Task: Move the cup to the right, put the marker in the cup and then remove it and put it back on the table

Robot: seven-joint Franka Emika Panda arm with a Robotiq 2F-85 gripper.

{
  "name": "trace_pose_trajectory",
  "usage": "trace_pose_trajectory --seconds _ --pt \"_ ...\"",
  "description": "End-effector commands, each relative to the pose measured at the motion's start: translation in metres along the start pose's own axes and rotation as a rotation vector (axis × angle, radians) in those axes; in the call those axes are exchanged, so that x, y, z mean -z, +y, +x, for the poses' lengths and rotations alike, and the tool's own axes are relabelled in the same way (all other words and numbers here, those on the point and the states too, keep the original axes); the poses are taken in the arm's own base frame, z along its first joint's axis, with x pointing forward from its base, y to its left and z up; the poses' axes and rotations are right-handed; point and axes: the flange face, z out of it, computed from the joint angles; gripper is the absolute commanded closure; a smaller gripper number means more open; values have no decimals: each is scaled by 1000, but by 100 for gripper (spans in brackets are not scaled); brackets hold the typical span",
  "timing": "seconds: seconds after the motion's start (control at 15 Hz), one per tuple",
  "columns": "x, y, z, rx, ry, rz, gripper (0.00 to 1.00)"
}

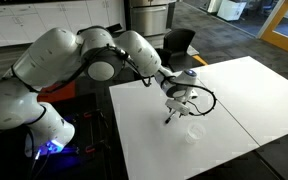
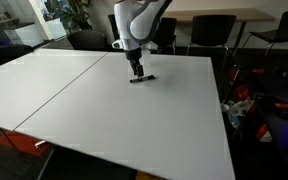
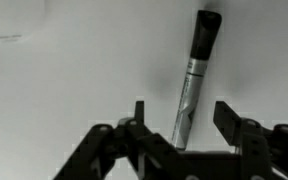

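**Gripper Poised Over the Marker, Jaws Apart**

The hard parts first. The cup (image 1: 194,131) is showing only as a faint round outline against the white, just in front of and below the gripper (image 1: 176,104) in an exterior view; its walls are barely reading. In the wrist view the gripper (image 3: 184,120) is being cropped at the bottom edge, so only the two dark fingers (image 3: 227,118) and some linkage are coming through, and the picture is soft. The near end of the marker (image 3: 194,75) is disappearing behind the gripper body.

The table (image 2: 134,130) is lying broad and white, its thin dark seam (image 2: 59,90) running away to one side of the gripper. Behind it, dark chairs (image 2: 194,35) are standing along the far edge, and a blue glow (image 1: 52,148) is shining near the arm's base.

Now the action. The gripper (image 2: 136,66) is hanging low over the table, pointing straight down. The marker (image 2: 144,79) is lying flat on the surface directly under it. From the wrist, the marker is running lengthwise between the two fingers and reaching out well past their tips, dark cap at the far end. The jaws are standing apart, a gap showing on each side, neither finger touching it.
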Motion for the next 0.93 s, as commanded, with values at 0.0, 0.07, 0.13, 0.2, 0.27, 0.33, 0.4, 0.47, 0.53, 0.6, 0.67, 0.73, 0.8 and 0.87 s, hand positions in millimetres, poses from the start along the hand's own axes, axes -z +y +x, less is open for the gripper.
trace_pose_trajectory --seconds 0.0,0.07,0.13,0.2,0.27,0.33,0.4,0.47,0.53,0.6,0.67,0.73,0.8,0.87 --pt "3 3 6 -24 13 -22 57" --pt "3 4 6 -26 15 -22 66" --pt "4 4 5 -26 16 -22 73" --pt "4 5 5 -27 17 -23 79" --pt "4 5 5 -27 17 -23 88" --pt "4 5 5 -26 15 -24 95" --pt "4 4 6 -25 14 -24 99" --pt "4 4 7 -24 11 -26 99" --pt "4 3 7 -24 8 -26 96" --pt "3 3 7 -22 6 -26 96" --pt "3 1 8 -24 2 -26 96" --pt "5 -2 9 -29 0 -27 96" --pt "9 -6 10 -34 4 -28 96" --pt "13 -11 12 -48 7 -28 96"
